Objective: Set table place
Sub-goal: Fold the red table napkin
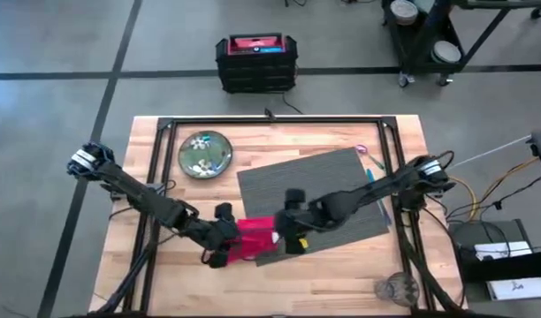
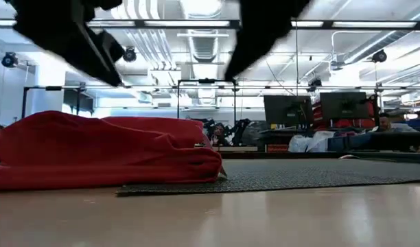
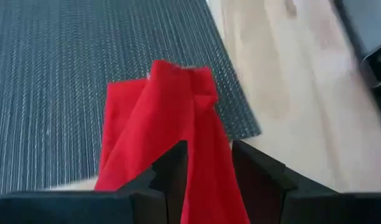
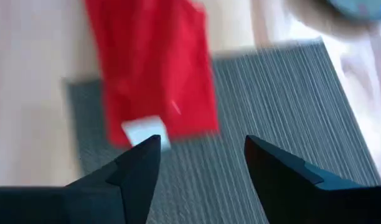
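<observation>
Light wood planks fill part of my overhead feed, and I work outward from the near edge of the tabletop (image 1: pixel 279 283). A small clear glass (image 1: pixel 396 287) stands at the near right corner, well apart from everything else. Next in, the red napkin (image 1: pixel 253 238) lies bunched across the near left corner of the grey placemat (image 1: pixel 310 190), partly on the mat and partly on bare wood. My left claw (image 1: pixel 223 235) is at the napkin's left end; its wrist feed shows the fingers (image 3: pixel 172 165) apart over the red cloth. My right claw (image 1: pixel 293 231) hangs just above the napkin's right end, fingers (image 4: pixel 141 165) spread apart, gripping nothing. Farther back, thin blue and purple utensils (image 1: pixel 369 163) lie by the placemat's far right corner, and the green plate (image 1: pixel 205 154) sits near the far left corner of the tabletop.

I judge I'm on the napkin step: straightening it. Next I need each claw to pinch an end so both can pull it flat.
</observation>
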### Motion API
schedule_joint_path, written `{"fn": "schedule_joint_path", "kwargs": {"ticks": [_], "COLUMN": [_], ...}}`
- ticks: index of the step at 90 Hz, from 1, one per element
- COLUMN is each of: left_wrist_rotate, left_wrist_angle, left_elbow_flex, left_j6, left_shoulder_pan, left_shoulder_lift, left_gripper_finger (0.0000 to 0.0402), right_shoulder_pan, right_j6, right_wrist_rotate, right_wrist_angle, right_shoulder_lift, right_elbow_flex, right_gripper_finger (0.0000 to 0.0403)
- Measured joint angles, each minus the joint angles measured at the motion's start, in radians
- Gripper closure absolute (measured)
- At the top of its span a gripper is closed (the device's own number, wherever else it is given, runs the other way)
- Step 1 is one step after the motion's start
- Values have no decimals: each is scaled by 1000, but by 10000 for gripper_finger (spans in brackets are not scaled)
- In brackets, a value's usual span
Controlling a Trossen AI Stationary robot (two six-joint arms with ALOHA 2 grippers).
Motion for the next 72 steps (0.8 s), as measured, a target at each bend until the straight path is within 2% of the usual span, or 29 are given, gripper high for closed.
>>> {"fn": "schedule_joint_path", "kwargs": {"ticks": [13,22,42,52,66,72], "left_wrist_rotate": [0,2,-2,-2,-15,-18], "left_wrist_angle": [5,-35,-231,-312,-407,-395], "left_elbow_flex": [62,117,251,310,346,353], "left_j6": [66,83,120,124,120,108], "left_shoulder_pan": [17,38,69,69,68,65], "left_shoulder_lift": [89,146,269,312,354,363], "left_gripper_finger": [285,266,213,201,207,213], "right_shoulder_pan": [15,29,47,49,49,48], "right_j6": [121,203,282,261,244,237], "right_wrist_rotate": [34,33,39,37,35,43], "right_wrist_angle": [62,84,360,460,454,455], "right_shoulder_lift": [-79,-96,-129,-127,-123,-124], "right_elbow_flex": [-142,-244,-414,-442,-451,-452], "right_gripper_finger": [196,199,193,188,183,182]}}
